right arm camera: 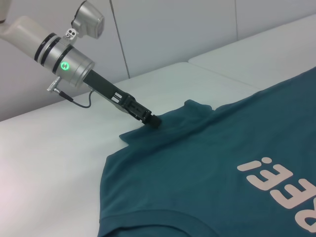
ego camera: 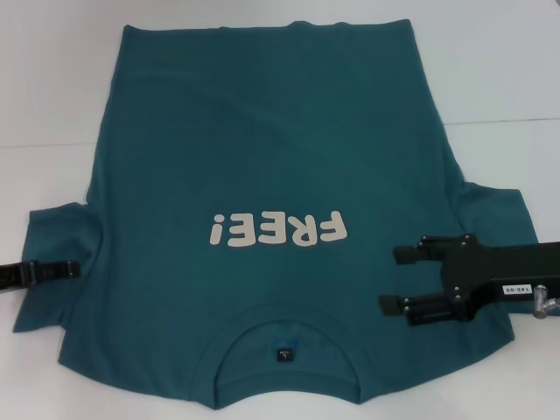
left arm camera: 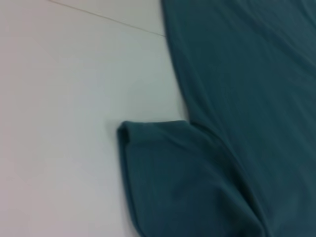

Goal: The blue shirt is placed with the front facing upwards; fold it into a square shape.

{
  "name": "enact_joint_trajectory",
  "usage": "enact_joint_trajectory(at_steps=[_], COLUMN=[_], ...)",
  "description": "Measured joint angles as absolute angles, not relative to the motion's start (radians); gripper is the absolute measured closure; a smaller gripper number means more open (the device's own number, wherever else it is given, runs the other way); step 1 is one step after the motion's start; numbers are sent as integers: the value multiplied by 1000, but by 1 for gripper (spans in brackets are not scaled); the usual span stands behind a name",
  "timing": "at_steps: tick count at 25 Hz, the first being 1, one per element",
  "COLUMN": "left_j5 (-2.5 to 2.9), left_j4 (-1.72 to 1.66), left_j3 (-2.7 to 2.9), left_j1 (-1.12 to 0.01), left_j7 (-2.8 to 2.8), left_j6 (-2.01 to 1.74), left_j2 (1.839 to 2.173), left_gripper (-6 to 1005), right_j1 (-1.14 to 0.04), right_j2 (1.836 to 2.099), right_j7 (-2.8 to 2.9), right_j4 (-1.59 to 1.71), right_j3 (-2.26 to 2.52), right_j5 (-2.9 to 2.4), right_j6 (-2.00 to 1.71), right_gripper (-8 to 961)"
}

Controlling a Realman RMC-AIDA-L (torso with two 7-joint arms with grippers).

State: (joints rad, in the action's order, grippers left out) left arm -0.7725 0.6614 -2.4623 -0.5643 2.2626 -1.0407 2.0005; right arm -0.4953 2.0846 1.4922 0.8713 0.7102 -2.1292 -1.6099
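You've got the blue shirt [ego camera: 271,175] spread flat on the white table [ego camera: 490,61], front up, with the collar [ego camera: 284,328] on the edge nearest you and the hem at the far side, so the off-white "FREE!" print [ego camera: 278,229] reads upside down from the head camera. Your right gripper [ego camera: 398,279] is in over the shirt's right shoulder, just beside the collar, its two black fingers [ego camera: 409,255] spread apart with nothing between them and only teal cloth beneath. Your left gripper [right arm camera: 154,121] sits out at the left sleeve [ego camera: 57,262], its tip down against the sleeve's edge where the fabric bunches a little; whether it has the cloth pinched, you can't tell. The left wrist camera shows that sleeve's folded cuff [left arm camera: 148,129] lying on the table.
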Motion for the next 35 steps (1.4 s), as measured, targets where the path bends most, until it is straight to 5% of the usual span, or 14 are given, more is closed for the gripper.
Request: enact_joint_trajectory(at_steps=[23, 34, 35], left_j5=[-772, -762, -758], left_j4=[727, 731, 740], left_j3=[-2472, -2458, -2457], left_j1=[-551, -553, -553], left_j7=[2251, 2223, 2223], left_j6=[-1050, -1007, -1008], left_j2=[2012, 2015, 2017], left_gripper=[218, 658, 774], right_j1=[-494, -493, -493], right_j2=[2085, 2085, 2085], right_j7=[1493, 1493, 1493], right_j4=[871, 871, 871], right_j3=[710, 710, 710], right_j5=[-2129, -2129, -2129], right_j6=[-1606, -1605, -1605], right_gripper=[70, 74, 75])
